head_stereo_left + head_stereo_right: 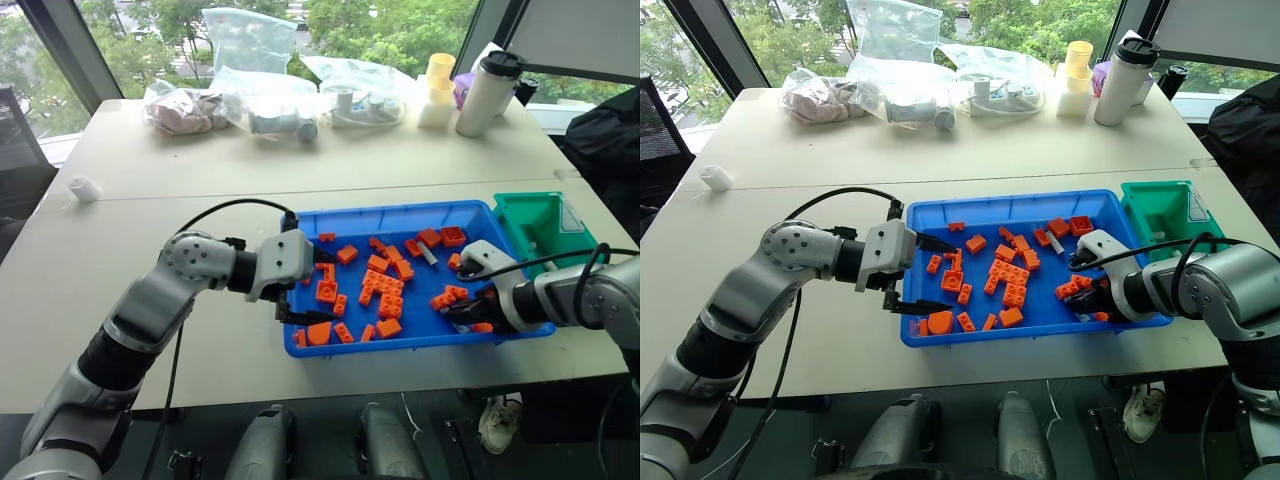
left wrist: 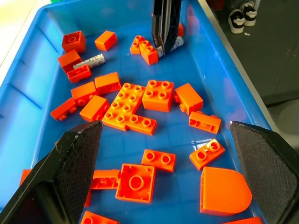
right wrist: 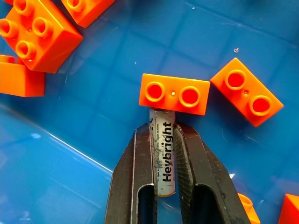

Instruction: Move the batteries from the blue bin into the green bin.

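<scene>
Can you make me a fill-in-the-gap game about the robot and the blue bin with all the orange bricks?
1. The right gripper has its jaws shut on a ____.
2. The left gripper hangs over the blue bin with its jaws ____.
3. The orange bricks lie inside the ____ bin.
4. The green bin stands beside the blue bin on the robot's ____ side.

Missing words: battery; open; blue; right
</scene>
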